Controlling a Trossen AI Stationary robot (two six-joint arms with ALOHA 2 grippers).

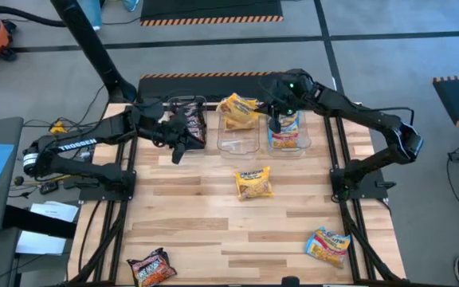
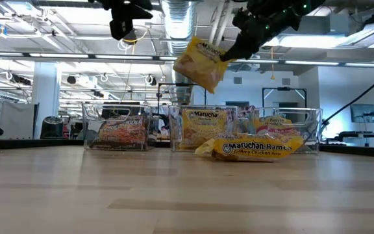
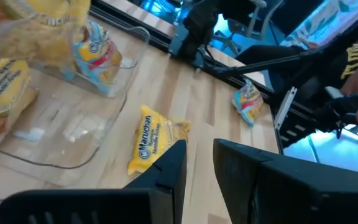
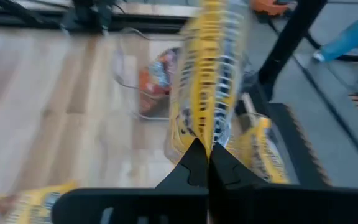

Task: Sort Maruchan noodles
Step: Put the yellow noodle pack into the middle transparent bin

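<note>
right gripper: pinches a yellow noodle packet tight, up in the air over the middle tub | left gripper: fingers a little apart, holding nothing, above the left tub | another yellow packet: lies on the table

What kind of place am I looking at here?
Probably a robotics lab in an open industrial hall: exposed ceiling ducts and strip lights, a wooden table flanked by two arms, hazard-striped floor mats around it.
</note>
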